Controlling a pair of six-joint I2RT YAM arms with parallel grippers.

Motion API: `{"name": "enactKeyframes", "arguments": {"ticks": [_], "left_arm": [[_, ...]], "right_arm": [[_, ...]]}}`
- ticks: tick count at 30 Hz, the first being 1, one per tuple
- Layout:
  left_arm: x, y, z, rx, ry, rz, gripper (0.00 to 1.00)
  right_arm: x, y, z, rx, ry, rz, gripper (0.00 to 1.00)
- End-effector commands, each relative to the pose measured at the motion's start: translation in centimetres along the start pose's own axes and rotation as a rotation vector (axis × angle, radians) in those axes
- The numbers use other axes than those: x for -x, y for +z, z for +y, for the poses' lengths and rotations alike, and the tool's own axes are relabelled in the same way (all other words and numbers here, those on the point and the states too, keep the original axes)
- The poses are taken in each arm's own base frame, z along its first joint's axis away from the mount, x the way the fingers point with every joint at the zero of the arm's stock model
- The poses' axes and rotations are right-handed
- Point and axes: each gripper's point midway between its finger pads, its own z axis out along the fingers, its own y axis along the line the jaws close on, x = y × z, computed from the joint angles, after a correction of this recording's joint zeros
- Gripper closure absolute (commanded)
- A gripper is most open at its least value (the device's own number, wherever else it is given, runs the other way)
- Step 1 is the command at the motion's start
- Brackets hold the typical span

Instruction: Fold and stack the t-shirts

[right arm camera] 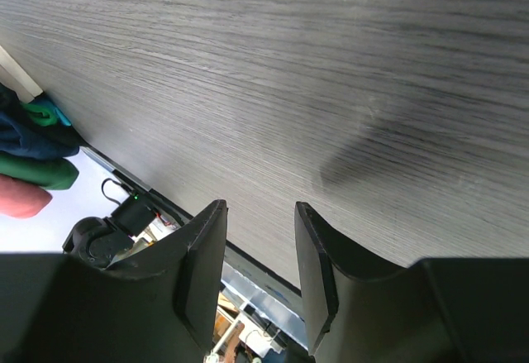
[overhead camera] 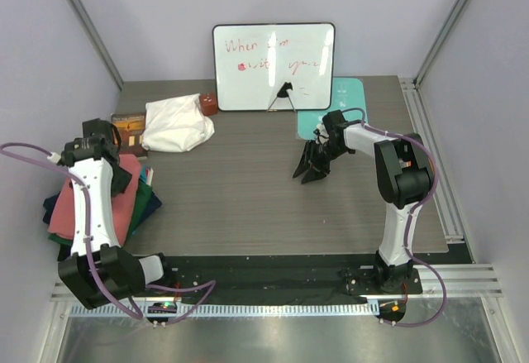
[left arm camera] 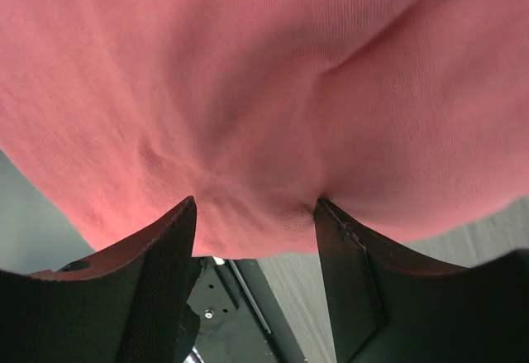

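Note:
A stack of t-shirts lies at the table's left edge. The salmon-pink t-shirt point(overhead camera: 124, 202) is on top, with a dark green t-shirt point(overhead camera: 144, 206) and a navy t-shirt point(overhead camera: 54, 206) under it. My left gripper point(overhead camera: 122, 178) is just above the pink t-shirt point(left arm camera: 248, 74). Its fingertips point(left arm camera: 183, 214) are clear of the cloth, and nothing fills the gap at my left gripper point(left arm camera: 254, 206). My right gripper point(overhead camera: 312, 171) hangs over bare table at the right, far from the stack. In its wrist view my right gripper point(right arm camera: 260, 206) is open and holds nothing. The stack's edge point(right arm camera: 37, 173) shows at far left.
A white crumpled cloth point(overhead camera: 175, 125) lies at the back left beside a small box point(overhead camera: 128, 127) and a brown object point(overhead camera: 209, 103). A whiteboard point(overhead camera: 274, 65) stands at the back. The pale-teal mat point(overhead camera: 345, 97) lies behind my right arm. Metal rails border the table.

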Motion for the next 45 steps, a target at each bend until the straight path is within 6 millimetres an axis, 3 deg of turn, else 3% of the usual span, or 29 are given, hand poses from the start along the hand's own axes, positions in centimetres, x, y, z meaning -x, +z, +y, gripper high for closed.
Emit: {"name": "enactKeyframes", "arguments": {"ticks": [1,3,9,13,14,16,18,21,23,25,26,32,34,38,41,45], "left_arm": [[-1.4,0.0,3.3,0.109,0.008,0.038,0.40],[-0.9,-0.6,3.4,0.106,0.001,0.022,0.40],[2.7,-4.9,3.1,0.054,-0.030,-0.043,0.37],[4.9,-7.8,0.1,-0.132,-0.065,-0.121,0.38],[5.2,-8.1,-1.8,-0.197,-0.025,-0.135,0.38],[3.8,-7.8,-4.4,-0.274,0.058,-0.086,0.40],[1.8,-7.8,-8.3,-0.349,0.211,-0.067,0.36],[-2.9,-7.7,-12.6,-0.424,0.419,-0.006,0.33],[-5.4,-8.6,-15.5,-0.533,0.496,0.005,0.31],[-8.1,-8.8,-17.1,-0.609,0.555,0.052,0.32],[-8.4,-9.1,-17.9,-0.644,0.552,0.048,0.31],[-13.2,-7.3,-19.3,-0.638,0.699,0.113,0.30],[-15.8,-6.3,-19.7,-0.608,0.798,0.128,0.30],[-18.9,-4.0,-20.6,-0.506,0.959,0.120,0.30],[-20.7,-4.6,-22.1,-0.520,1.038,0.115,0.30],[-20.7,-6.3,-23.5,-0.564,1.035,0.082,0.30]], "right_arm": [[0.6,-1.1,1.1,0.027,-0.021,-0.026,0.56],[0.6,-1.1,0.9,0.025,-0.017,-0.024,0.56],[0.9,-1.2,1.1,0.027,-0.024,-0.036,0.56],[1.6,-1.5,1.4,0.028,-0.040,-0.058,0.56],[1.6,-1.5,1.6,0.037,-0.045,-0.058,0.56],[1.7,-1.7,2.0,0.049,-0.055,-0.066,0.56],[1.5,-1.8,2.3,0.055,-0.067,-0.067,0.56],[1.1,-2.0,2.9,0.056,-0.113,-0.073,0.55],[0.9,-2.2,3.6,0.060,-0.158,-0.081,0.55],[0.5,-2.0,4.4,0.038,-0.226,-0.084,0.55],[0.1,-2.1,4.4,0.005,-0.271,-0.077,0.55],[1.7,-3.4,4.4,-0.136,-0.357,-0.163,0.55],[1.7,-3.3,3.9,-0.154,-0.356,-0.164,0.55],[1.4,-2.7,2.7,-0.183,-0.318,-0.160,0.56],[1.6,-2.7,2.5,-0.198,-0.300,-0.173,0.56],[2.2,-3.3,2.2,-0.239,-0.292,-0.208,0.56]]}}
